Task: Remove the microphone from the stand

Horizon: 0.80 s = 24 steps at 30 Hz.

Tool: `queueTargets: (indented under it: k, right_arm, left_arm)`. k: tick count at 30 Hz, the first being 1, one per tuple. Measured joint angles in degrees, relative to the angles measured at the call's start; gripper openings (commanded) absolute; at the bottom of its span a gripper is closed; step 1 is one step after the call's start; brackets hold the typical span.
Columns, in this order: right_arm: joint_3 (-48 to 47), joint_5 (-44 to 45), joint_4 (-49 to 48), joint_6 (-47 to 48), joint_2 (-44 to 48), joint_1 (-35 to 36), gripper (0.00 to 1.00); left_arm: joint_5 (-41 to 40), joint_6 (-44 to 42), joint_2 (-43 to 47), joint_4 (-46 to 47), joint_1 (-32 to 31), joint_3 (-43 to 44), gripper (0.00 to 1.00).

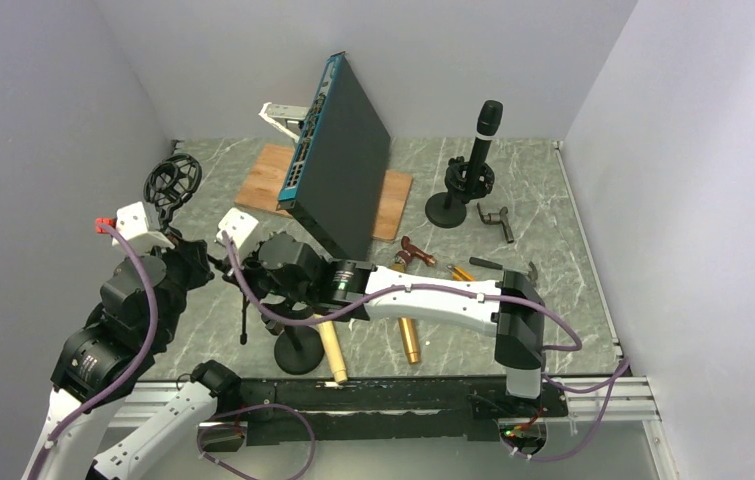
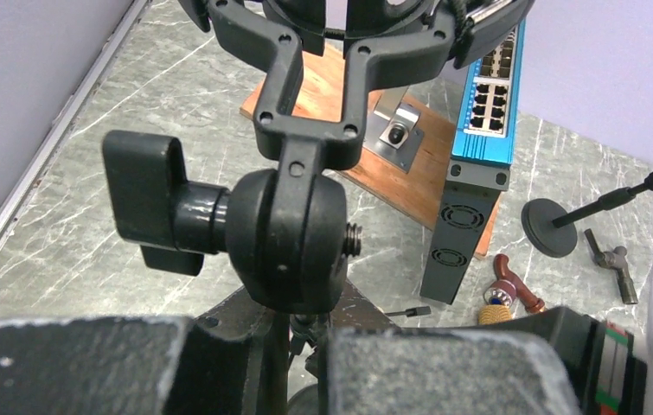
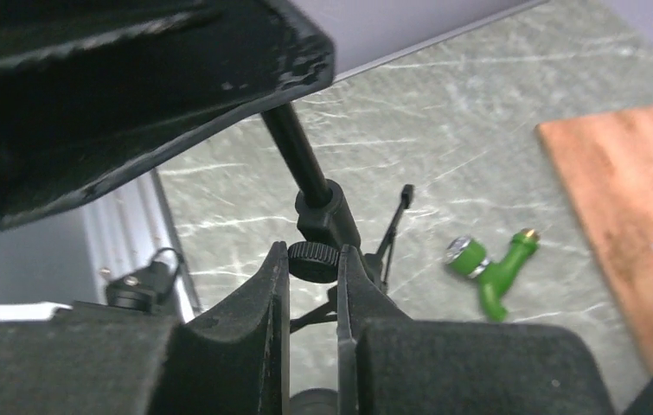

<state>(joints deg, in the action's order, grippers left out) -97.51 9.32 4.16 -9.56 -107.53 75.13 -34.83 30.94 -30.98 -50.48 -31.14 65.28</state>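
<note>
The right end effector (image 3: 312, 277) was found pressed together on a small ridged knob (image 3: 312, 258), which sat squarely between its fingertips on the clamp (image 3: 327, 216) of a thin pole (image 3: 292, 151). The left end effector (image 2: 292, 337) was likewise closed, pinching a slim rod (image 2: 290, 367) directly beneath the swivel joint (image 2: 288, 246) of a ring-shaped cradle (image 2: 305, 60). That joint's wing handle (image 2: 145, 203) stood free to one side. Whether the cradle held anything could not be determined from either wrist view. Both end effectors were judged to be working on the near stand, whose round base (image 1: 298, 350) rested at the front of the desk (image 1: 553, 300). The only microphone (image 1: 489, 118) clearly visible stood upright in a second stand (image 1: 450, 205) at the far right, well apart from both arms and untouched. The step in hand was judged to be loosening the ridged knob. To do it well, the right wrist should turn about the knob's own axis and keep its pads flat on the ridges, so that they do not slip onto the clamp body. The left should hold the rod firmly against that twist without pulling sideways, because the base is small and could tip. The blue network box (image 1: 338, 160) leaned just beside the work area and called for clearance.
</note>
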Motion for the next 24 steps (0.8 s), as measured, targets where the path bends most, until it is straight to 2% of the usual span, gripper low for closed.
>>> queueTargets:
  k: [5,6,7,9,11,14,17,24]
  right_arm:
    - [3.1,0.3,-5.6,15.0,0.0,1.0,0.00]
    - [3.3,0.0,-6.1,16.9,0.0,1.0,0.08]
    - [3.4,-0.3,-6.2,18.6,0.0,1.1,0.27]
    - [3.4,-0.7,-6.3,20.6,0.0,1.1,0.52]
    - [3.4,-0.9,-7.1,21.8,0.0,1.1,0.69]
    - [4.8,-1.7,-9.5,21.1,0.9,0.9,0.85]
    - [11.0,-2.0,-12.7,19.2,5.1,0.5,0.92]
    - [30.6,-1.7,-21.2,11.4,23.5,-2.3,0.94]
  left_arm:
    - [-0.2,-0.3,0.0,-0.9,0.0,0.0,0.00]
    - [-0.2,-0.3,0.0,-1.1,0.0,0.0,0.00]
    - [-0.2,-0.3,0.0,-1.2,0.0,0.0,0.00]
    - [-0.4,-0.2,0.0,-1.2,0.0,0.0,0.00]
    - [-0.4,-0.2,0.0,-1.2,0.0,-0.1,0.00]
    - [-0.5,-0.3,0.0,-1.2,0.0,-1.1,0.00]
    - [-0.7,-0.7,0.0,-1.3,0.0,-2.8,0.00]
    - [-5.4,-3.1,-1.6,-0.9,0.0,-5.7,0.00]
